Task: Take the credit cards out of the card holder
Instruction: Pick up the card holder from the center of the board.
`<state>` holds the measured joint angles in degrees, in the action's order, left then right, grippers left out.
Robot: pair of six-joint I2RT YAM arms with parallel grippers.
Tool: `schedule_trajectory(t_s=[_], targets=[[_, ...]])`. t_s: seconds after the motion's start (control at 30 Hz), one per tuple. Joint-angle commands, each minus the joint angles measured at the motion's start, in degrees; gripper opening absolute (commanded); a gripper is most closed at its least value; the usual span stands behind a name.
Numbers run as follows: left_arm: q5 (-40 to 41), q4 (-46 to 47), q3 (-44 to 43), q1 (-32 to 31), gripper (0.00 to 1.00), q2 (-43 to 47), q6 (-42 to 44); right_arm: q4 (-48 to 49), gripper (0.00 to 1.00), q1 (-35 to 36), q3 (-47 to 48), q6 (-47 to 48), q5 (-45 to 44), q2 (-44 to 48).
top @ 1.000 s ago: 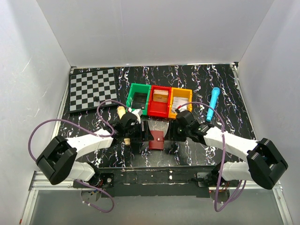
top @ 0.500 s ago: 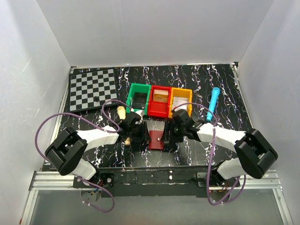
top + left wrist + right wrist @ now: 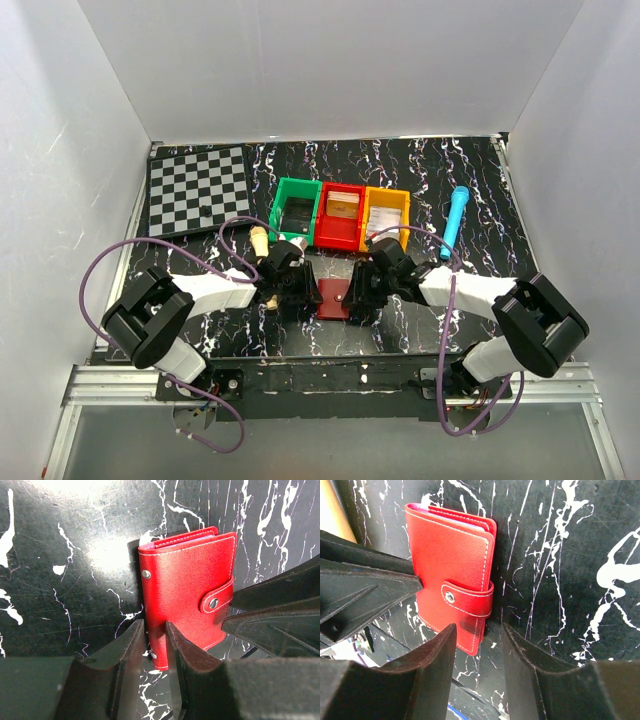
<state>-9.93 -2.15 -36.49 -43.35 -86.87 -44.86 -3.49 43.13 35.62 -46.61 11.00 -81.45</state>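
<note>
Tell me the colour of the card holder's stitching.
White, edging the card holder; clearest in the left wrist view.

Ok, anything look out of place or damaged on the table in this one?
Nothing spilled or damaged. The card holder lies flat and shut, its tab snapped. Only a pale wooden piece sits off the chessboard, near the green bin.
</note>
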Motion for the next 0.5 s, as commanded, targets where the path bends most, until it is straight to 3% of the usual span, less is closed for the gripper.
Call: schedule_trajectory(t_s=[0.0,0.47], targets=[[0.6,0.7,1.1,-0.2,0.23,-0.6,-0.8,2.7,0.46,-0.2,-1.0,-1.0,1.4,-0.6],[-0.2,1.8,2.7,-0.2,0.21,-0.8,-1.2,8.8,0.32,-1.1,-2.0,-1.3,4.7,-3.0]])
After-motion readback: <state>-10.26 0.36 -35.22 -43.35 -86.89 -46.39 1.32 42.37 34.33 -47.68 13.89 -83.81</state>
